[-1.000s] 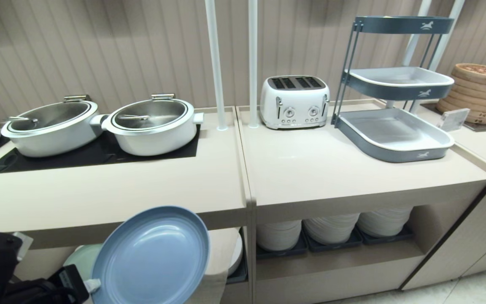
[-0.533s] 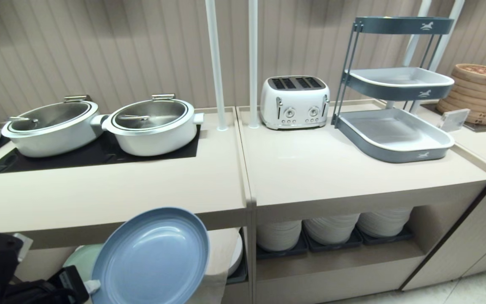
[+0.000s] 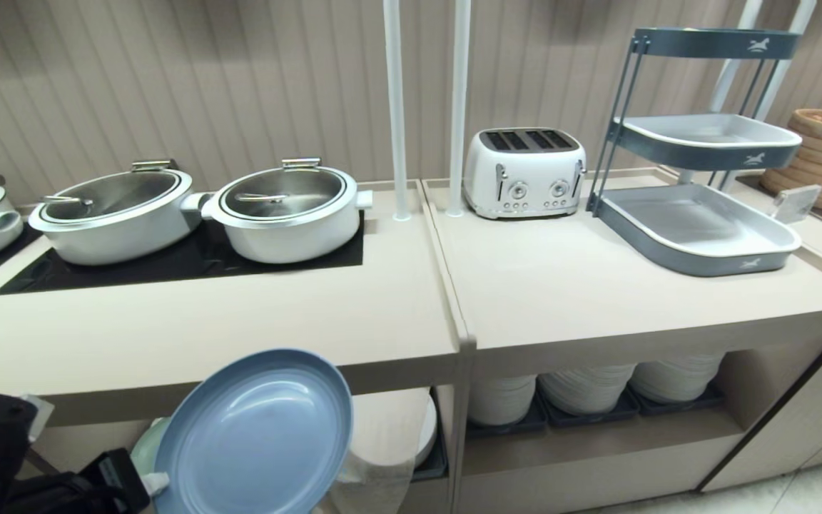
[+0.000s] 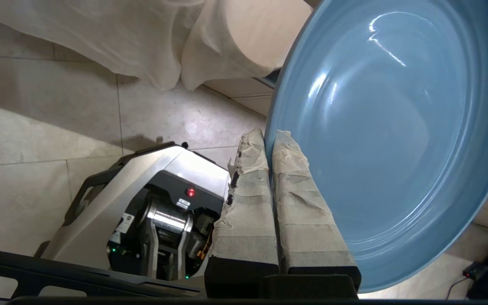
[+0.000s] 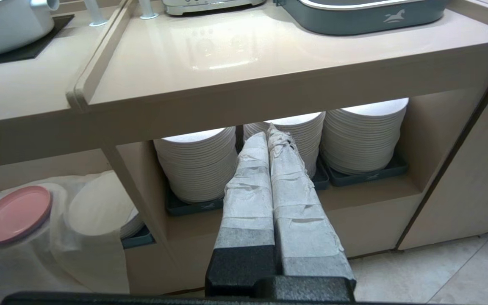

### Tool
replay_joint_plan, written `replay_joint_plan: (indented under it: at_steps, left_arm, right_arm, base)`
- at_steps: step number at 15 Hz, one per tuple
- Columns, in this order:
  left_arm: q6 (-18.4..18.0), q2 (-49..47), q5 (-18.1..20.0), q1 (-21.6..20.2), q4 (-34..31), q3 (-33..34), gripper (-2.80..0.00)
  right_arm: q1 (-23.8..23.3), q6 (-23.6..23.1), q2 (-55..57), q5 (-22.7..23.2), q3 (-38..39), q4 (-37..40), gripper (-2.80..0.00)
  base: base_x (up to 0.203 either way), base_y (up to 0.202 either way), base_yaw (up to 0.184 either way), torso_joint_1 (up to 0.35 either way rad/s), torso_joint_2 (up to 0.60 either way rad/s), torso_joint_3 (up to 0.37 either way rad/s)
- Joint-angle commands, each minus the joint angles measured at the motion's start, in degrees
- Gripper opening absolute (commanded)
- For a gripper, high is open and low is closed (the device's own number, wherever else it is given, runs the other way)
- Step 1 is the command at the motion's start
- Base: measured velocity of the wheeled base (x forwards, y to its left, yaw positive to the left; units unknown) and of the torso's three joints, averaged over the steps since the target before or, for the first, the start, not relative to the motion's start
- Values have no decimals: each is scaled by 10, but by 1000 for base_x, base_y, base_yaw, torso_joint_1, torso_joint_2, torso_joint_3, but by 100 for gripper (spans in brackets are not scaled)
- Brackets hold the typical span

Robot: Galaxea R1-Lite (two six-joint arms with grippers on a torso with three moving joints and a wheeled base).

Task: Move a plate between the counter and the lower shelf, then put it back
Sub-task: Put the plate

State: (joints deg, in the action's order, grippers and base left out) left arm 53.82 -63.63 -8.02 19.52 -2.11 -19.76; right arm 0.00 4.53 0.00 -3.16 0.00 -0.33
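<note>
The light-blue plate (image 3: 254,435) hangs tilted on edge in front of the counter (image 3: 240,321), covering part of the lower shelf (image 3: 61,446) and its draped white cloth (image 3: 382,442). My left gripper (image 3: 158,484) is at the plate's lower left, shut on the rim. In the left wrist view its taped fingers (image 4: 248,203) pinch the plate (image 4: 396,140) at the edge, the gripper (image 4: 268,137) pointing toward the floor. My right gripper (image 5: 268,133) is shut on nothing, held in front of the compartment with three tall white plate stacks.
Two white pots (image 3: 286,210) sit on a black panel. A toaster (image 3: 525,171) and a tiered grey tray rack (image 3: 700,221) stand to the right. A pale green plate (image 3: 143,446) sits behind the blue one, a pink plate (image 5: 13,214) on the cloth. White plate stacks (image 3: 586,389) fill the right compartment.
The whole scene has slid to the right in the head view, so the camera has moved. The plate stays at the same spot in my left gripper.
</note>
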Motion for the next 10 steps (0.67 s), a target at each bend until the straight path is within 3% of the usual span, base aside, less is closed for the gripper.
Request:
replay_joint_plan:
  at_steps: [1,10]
  left_arm:
    - [3,1,-1,0,0,1,-280]
    - [3,5,-3,-1,0,0,-280]
  right_arm:
    - [0,0,0,0,0,0,-280]
    - [0,0,0,0,0,0,-280]
  base:
    - [0,190,-2,5,5,2]
    - [0,196,-1,1,1,1]
